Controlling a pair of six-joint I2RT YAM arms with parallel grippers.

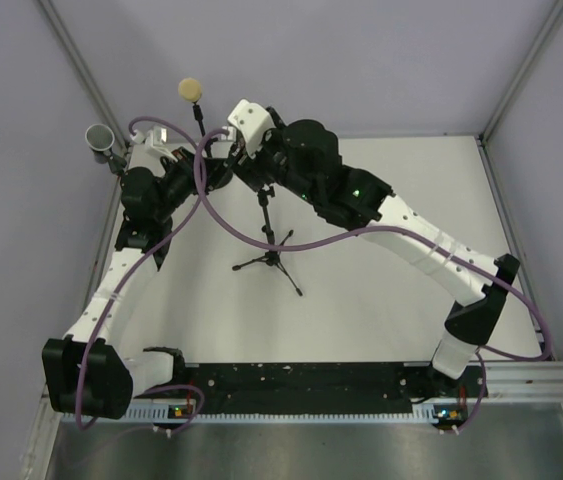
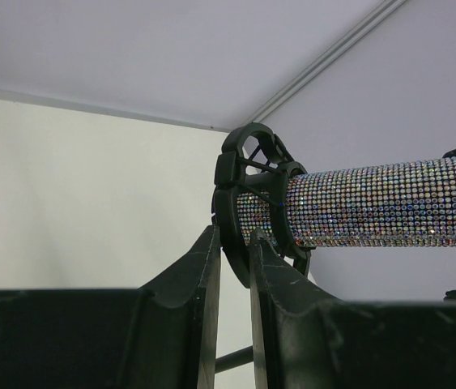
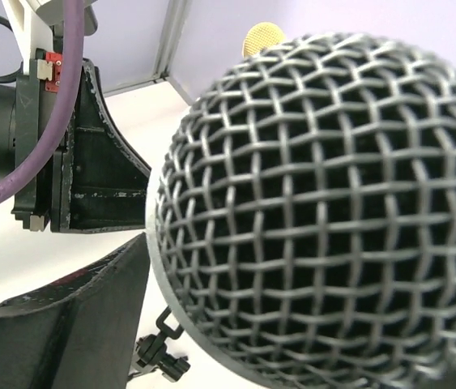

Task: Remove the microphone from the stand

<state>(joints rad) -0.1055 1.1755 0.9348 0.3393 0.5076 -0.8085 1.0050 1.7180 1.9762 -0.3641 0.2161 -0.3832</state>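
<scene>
Bases of both arms sit at the near edge of the desk (image 1: 381,290), and both reach toward its far left part. Between them, nearer the middle, the black tripod stand (image 1: 269,255) is upright on its three legs, with a purple cable (image 1: 223,222) looping past it.

Up at the top of the stand the two arms meet. The left gripper (image 2: 234,243) has its fingers drawn close together with only a narrow slit between them, clamped at the lower edge of the stand's black ring clip (image 2: 244,174). The microphone (image 2: 389,203) is in that clip: its body (covered in tiny sparkling stones) sticks out level to the right of the ring in the left wrist view.

The right gripper (image 1: 231,150) comes in from the other side at the microphone's head. Its own camera is filled by the round wire-mesh head (image 3: 325,211), with one dark finger (image 3: 74,324) just beside the head's rim at lower left. The other finger is mostly out of view, so whether this gripper is pressing on the head or standing open around it cannot be told.

Farther back, a small yellow ball (image 1: 190,89) on a thin rod shows against the pale far wall.
</scene>
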